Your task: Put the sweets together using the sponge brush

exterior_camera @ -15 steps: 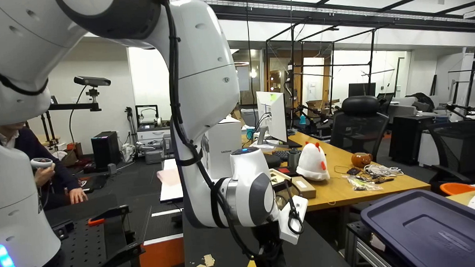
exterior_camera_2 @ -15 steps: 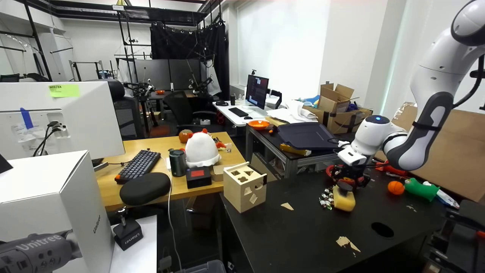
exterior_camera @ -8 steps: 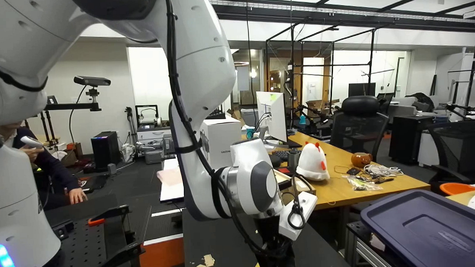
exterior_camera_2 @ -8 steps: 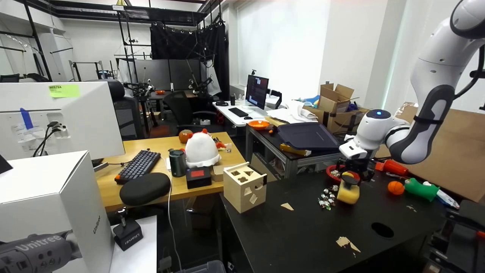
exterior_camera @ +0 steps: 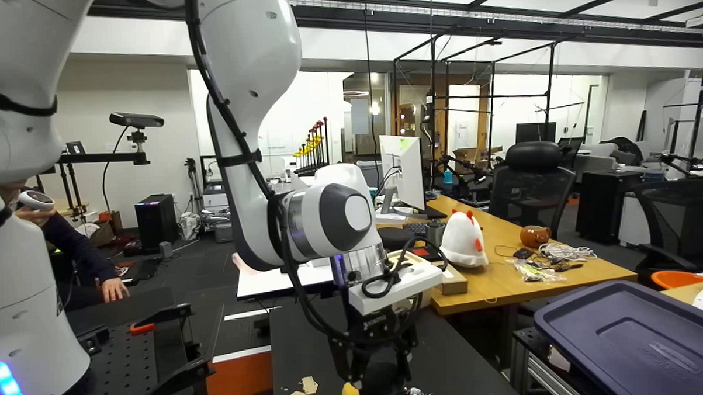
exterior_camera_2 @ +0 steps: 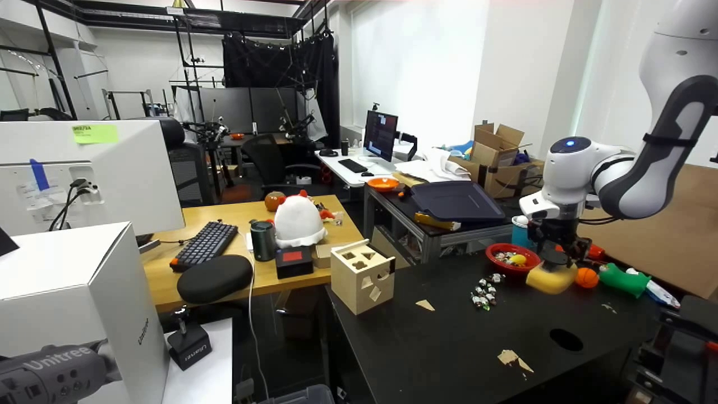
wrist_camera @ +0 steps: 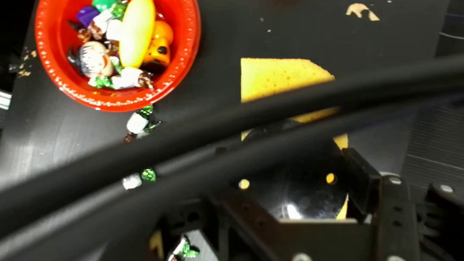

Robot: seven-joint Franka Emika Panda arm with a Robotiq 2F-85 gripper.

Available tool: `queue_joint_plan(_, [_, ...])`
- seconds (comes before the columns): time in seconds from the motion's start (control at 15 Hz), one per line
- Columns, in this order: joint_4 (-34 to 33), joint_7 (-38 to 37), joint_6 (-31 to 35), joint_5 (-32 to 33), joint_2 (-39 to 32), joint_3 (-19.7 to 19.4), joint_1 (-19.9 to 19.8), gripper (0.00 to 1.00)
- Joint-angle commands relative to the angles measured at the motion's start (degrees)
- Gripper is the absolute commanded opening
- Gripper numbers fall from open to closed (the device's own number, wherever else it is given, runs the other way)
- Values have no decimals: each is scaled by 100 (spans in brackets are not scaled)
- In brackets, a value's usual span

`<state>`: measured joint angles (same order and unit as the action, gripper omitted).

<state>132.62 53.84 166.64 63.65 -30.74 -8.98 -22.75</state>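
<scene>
My gripper (exterior_camera_2: 555, 253) is shut on the dark handle of the sponge brush, whose yellow sponge block (exterior_camera_2: 552, 279) hangs below the fingers, to the right of the sweets in this exterior view. Whether the sponge touches the table I cannot tell. The sweets (exterior_camera_2: 483, 293), small wrapped pieces in white, brown and green, lie in a loose strip on the black table, apart from the sponge. In the wrist view, cables cross the picture and hide part of the sponge (wrist_camera: 279, 76) and handle. Left of it show a few sweets (wrist_camera: 137, 123), partly covered by the cables.
A red bowl (exterior_camera_2: 505, 269) with more wrapped pieces and a yellow toy stands just behind the strip. An orange ball (exterior_camera_2: 587, 277) and a green toy (exterior_camera_2: 622, 280) lie near the sponge. A wooden box (exterior_camera_2: 359, 280) stands at the table's far end; tan scraps (exterior_camera_2: 515, 359) lie nearer.
The gripper has carried the sponge brush away from the sweets, past the bowl's side, and it has turned. The sweets and bowl, partly covered before, now show plainly.
</scene>
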Motion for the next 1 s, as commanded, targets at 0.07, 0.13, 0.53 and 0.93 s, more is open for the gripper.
queue_joint_plan(0.07, [962,176,-528,-1358,851,271,-150,52])
queue_joint_plan(0.13, [1044,177,-592,-1748,903,326,-153,52])
queue_joint_plan(0.53, [1013,300,-971,-4180,929,748,89,52])
queue_joint_plan(0.93, [320,-199,-1840,-5058,656,854,832,52])
